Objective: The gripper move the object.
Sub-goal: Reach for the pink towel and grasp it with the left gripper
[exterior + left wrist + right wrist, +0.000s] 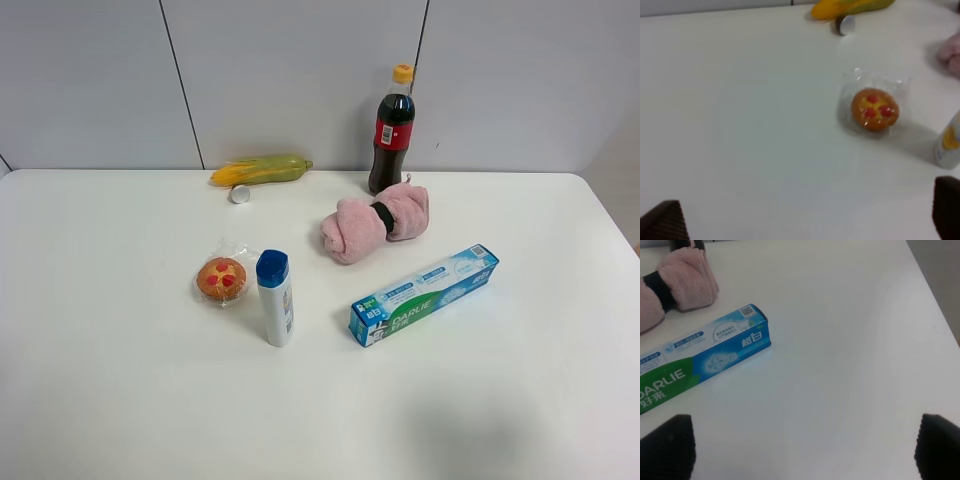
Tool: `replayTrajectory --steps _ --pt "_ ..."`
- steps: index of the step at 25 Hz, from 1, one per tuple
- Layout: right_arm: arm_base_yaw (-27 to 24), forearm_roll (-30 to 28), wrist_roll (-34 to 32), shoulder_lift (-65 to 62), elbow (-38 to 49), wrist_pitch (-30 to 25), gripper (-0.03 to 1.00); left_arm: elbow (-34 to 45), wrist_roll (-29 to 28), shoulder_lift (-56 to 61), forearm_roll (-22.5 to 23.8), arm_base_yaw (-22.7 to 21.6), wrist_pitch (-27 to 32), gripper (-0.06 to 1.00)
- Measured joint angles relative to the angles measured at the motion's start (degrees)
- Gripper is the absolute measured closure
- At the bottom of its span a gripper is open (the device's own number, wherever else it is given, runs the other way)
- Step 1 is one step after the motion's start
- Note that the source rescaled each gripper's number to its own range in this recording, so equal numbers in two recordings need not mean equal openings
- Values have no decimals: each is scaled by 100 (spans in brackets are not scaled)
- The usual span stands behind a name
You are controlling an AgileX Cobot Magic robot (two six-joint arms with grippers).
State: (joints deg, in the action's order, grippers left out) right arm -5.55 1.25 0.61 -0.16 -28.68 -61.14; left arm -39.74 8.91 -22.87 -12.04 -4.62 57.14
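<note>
On the white table (120, 400) lie a wrapped round cake with red dots (222, 279), an upright white bottle with a blue cap (274, 298), a blue-green toothpaste box (424, 294) and a rolled pink towel with a black band (376, 223). Neither arm shows in the exterior high view. My left gripper (805, 220) is open and empty over bare table, short of the cake (875, 109) and the bottle (950, 147). My right gripper (802, 447) is open and empty, short of the toothpaste box (700, 362) and the towel (677, 287).
A cola bottle with a yellow cap (392, 130) stands at the back by the wall. A corn cob (262, 171) and a small white cap (240, 194) lie at the back left. The table's right edge (935, 305) runs close to the right gripper.
</note>
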Motion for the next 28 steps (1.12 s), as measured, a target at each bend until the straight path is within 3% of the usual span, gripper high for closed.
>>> replayTrajectory --steps 7,10,22,28 --pt "0 0 0 0 0 0 -3 -1009 387 -2122 -193 13 -876 -6" --pt "0 0 0 0 0 0 -3 -1555 639 -2980 -209 235 -1091 -6" --pt "0 0 0 0 0 0 -3 -3319 1452 -5888 -231 2078 -1890 -6" --pt "0 0 0 0 0 0 -3 -4259 1544 -7038 -271 2685 -1972 -6"
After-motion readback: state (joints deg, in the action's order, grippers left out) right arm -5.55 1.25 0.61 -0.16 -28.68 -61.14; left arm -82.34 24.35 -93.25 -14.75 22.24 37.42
